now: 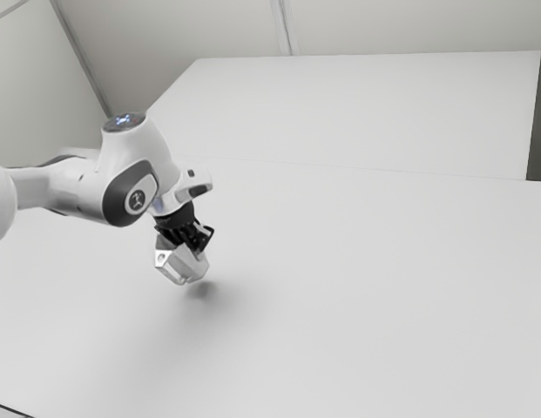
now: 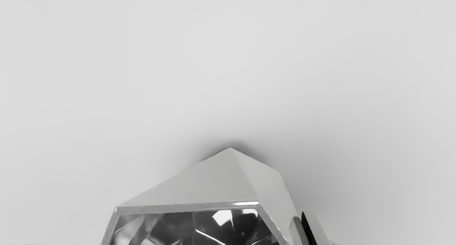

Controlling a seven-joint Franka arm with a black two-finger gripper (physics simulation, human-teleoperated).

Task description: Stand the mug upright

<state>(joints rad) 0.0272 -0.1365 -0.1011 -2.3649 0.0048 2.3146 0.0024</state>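
The gripper point(image 1: 193, 244) points down over the table in the exterior view, shut on the faceted, silvery-white mug point(image 1: 182, 265). The mug is tilted, its lower corner close above a dark shadow on the table; whether it touches is unclear. In the wrist view the gripper point(image 2: 228, 234) has one finger point(image 2: 315, 225) along the outer wall of the mug point(image 2: 210, 188); the mug hides the other finger. Its angular rim and dark, shiny inside face the camera. No handle can be made out.
The wide, pale table point(image 1: 366, 296) spreads around the mug and toward the exterior view's right. A raised white panel or surface point(image 1: 366, 113) lies behind it. Part of a dark line crosses the near left corner.
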